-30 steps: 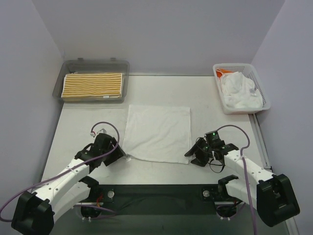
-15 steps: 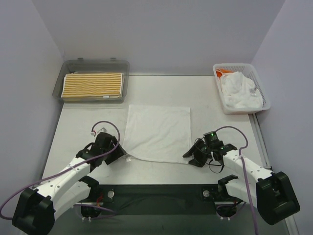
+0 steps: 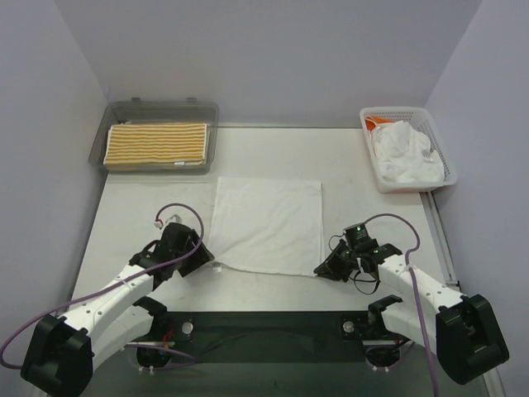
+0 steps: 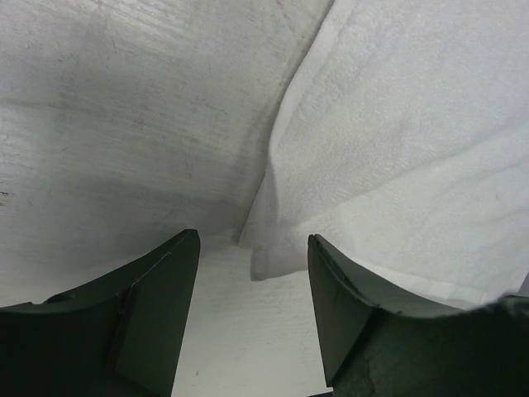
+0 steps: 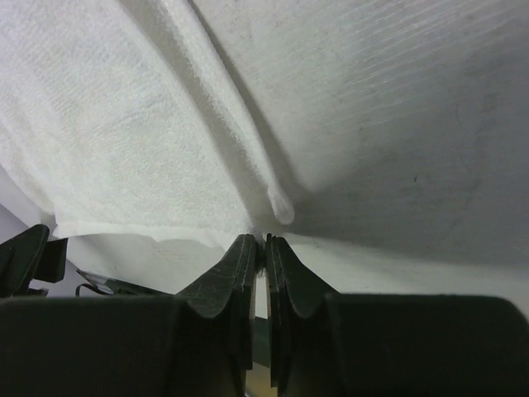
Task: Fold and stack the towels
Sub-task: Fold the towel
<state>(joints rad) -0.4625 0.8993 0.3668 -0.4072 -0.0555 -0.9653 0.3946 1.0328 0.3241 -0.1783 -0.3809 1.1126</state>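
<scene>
On the table (image 3: pixel 364 178), right claw (image 3: pixel 324 270) pinches the white towel (image 3: pixel 269 223).

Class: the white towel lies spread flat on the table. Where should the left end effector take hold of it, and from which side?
Probably the near-left corner of the white towel. It is a free, thin edge lying on the table, so come in low from the near-left, where the left end effector stands open with that corner between its fingers.
</scene>
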